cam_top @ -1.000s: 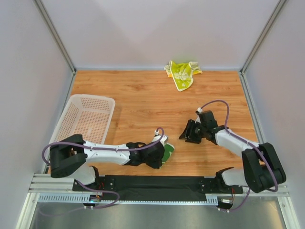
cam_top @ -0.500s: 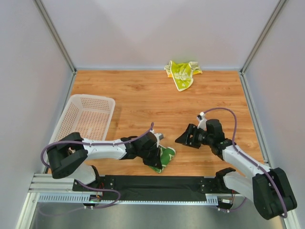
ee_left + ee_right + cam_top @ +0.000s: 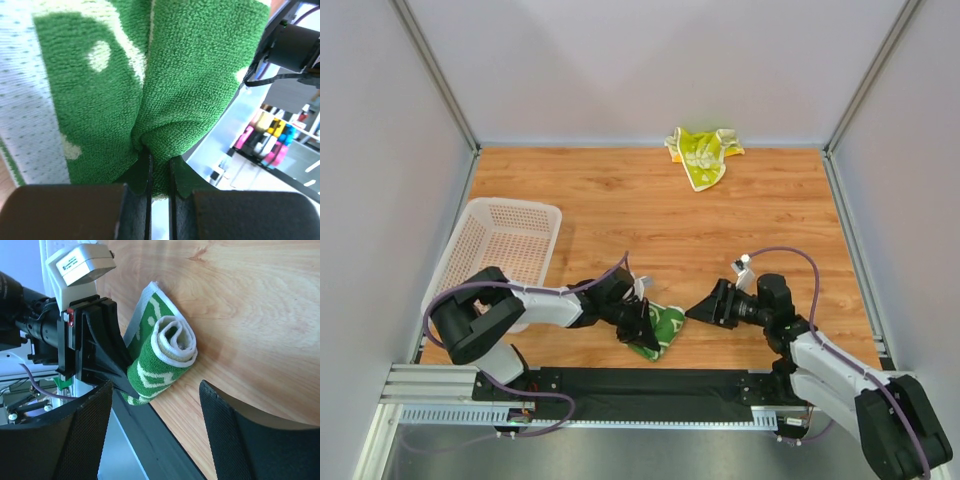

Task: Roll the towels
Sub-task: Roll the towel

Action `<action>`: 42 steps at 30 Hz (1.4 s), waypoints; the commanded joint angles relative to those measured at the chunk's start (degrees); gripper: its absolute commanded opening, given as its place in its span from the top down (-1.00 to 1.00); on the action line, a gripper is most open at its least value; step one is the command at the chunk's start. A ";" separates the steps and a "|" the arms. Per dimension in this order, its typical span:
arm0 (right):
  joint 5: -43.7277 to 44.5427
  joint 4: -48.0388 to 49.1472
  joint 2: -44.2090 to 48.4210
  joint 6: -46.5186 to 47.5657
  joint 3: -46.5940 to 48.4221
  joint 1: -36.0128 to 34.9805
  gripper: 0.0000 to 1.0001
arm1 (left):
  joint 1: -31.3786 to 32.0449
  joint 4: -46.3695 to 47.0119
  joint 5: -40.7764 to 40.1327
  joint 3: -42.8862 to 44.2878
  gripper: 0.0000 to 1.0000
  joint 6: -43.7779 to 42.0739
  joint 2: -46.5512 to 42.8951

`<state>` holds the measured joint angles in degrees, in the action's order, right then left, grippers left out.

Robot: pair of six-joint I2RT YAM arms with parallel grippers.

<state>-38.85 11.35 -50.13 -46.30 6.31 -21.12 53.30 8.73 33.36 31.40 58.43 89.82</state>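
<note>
A rolled green and white towel [image 3: 660, 329] lies on the wooden table near its front edge. My left gripper [image 3: 640, 327] is shut on the towel's cloth [image 3: 165, 100], which fills the left wrist view. In the right wrist view the roll [image 3: 162, 357] shows its spiral end, with the left gripper's fingers [image 3: 102, 352] pinching it from the left. My right gripper [image 3: 705, 308] is open and empty, just right of the roll and pointing at it. A crumpled yellow-green towel [image 3: 701, 152] lies at the back of the table.
A white plastic basket [image 3: 498, 252] stands at the left of the table. The black front rail [image 3: 650, 385] runs just below the rolled towel. Grey walls close in the table on three sides.
My left gripper has swung round with the green towel, which now shows more to its right. My right gripper has come toward the front of the table and slightly left, closer to the roll.
</note>
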 commanded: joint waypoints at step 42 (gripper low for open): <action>14.06 29.73 -33.82 -5.82 5.02 -20.10 0.72 | -2.50 -5.71 -9.88 -9.34 0.46 5.74 -4.11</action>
<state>-28.23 47.27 -85.69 -54.57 8.08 -41.06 50.70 19.64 32.80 22.24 69.43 87.18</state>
